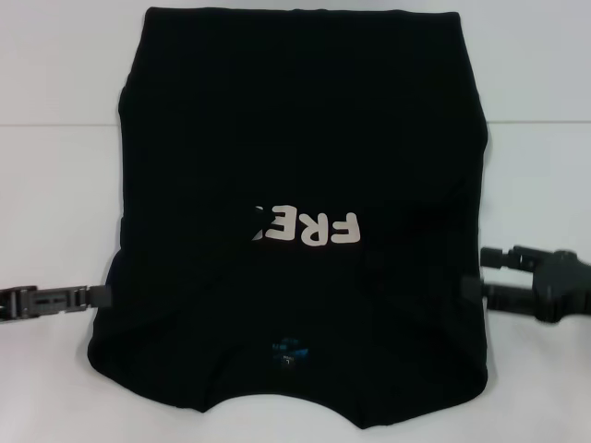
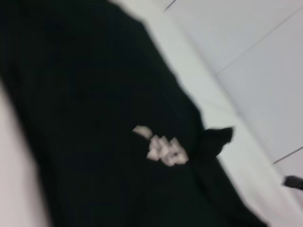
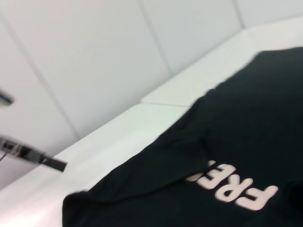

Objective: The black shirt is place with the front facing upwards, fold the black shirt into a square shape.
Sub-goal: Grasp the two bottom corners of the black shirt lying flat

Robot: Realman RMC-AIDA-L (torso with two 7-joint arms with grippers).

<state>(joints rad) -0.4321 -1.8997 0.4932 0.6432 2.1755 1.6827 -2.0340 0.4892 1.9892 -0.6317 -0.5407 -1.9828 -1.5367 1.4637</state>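
Observation:
The black shirt [image 1: 295,166] lies flat on the white table, neck towards me, with a small blue label [image 1: 288,351] near the front edge. Both sides are folded inwards, so only "FRE" of the white lettering [image 1: 309,228] shows. The lettering [image 3: 236,187] also appears in the right wrist view, and blurred on the shirt [image 2: 94,118] in the left wrist view. My left gripper [image 1: 100,297] hovers at the shirt's left edge. At the shirt's right edge, my right gripper [image 1: 476,272] is open, its lower finger above the cloth.
White table surface [image 1: 55,203] extends on both sides of the shirt. A seam line [image 1: 536,123] crosses the far part of the table. A narrow strip of table [image 1: 55,406] lies in front of the shirt.

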